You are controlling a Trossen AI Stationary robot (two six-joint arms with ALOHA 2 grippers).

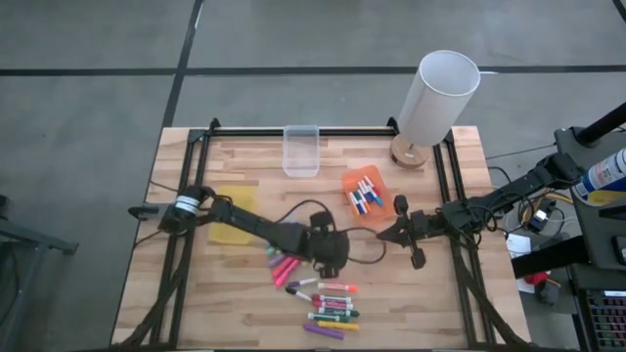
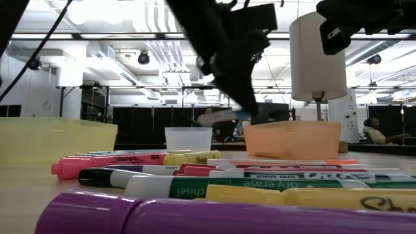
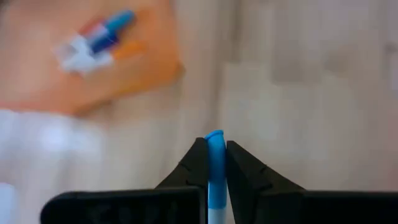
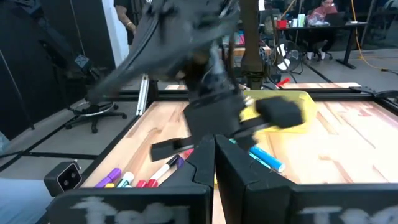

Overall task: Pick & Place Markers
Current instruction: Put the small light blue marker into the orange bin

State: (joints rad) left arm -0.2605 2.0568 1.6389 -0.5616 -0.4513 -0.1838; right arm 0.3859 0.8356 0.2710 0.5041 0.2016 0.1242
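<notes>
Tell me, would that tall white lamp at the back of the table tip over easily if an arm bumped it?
Probably, if struck high. The white lamp carries a wide shade above a small round wooden base, so it looks top-heavy. A nudge at the base would likelier slide it on the smooth wooden table. The shade looks light, perhaps easily dented.

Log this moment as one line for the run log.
left end effector: shut on blue-capped marker, lifted above table | right end effector: shut, empty, beside orange bin | remaining markers: some on table, some in orange bin
</notes>
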